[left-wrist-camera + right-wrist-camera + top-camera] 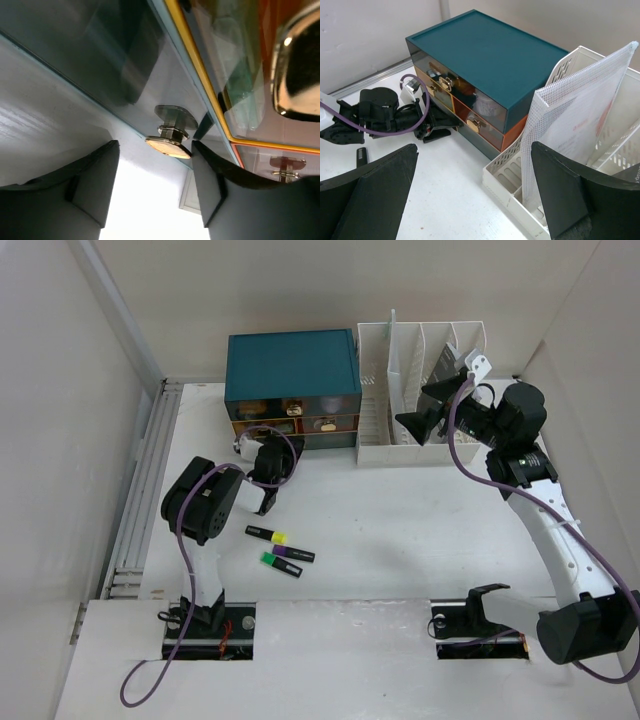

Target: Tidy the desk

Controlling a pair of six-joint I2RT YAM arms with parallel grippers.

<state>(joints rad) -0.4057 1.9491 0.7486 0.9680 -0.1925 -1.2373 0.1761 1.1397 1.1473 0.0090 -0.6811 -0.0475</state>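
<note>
Looks like the left hand (154,162) is spread around the drawer knob (169,144) to tug it open, right hand (474,155) gaping too.

The left arm stands folded, elbow high, and the left tool (266,455) points at the far edge of the tabletop (400,530), its fingers (95,185) parted. The right arm stretches long toward the far right corner, with the right tool (425,410) held up and spread wide.

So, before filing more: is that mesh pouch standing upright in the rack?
Upright: the mesh pouch stands on edge inside the file rack.
</note>
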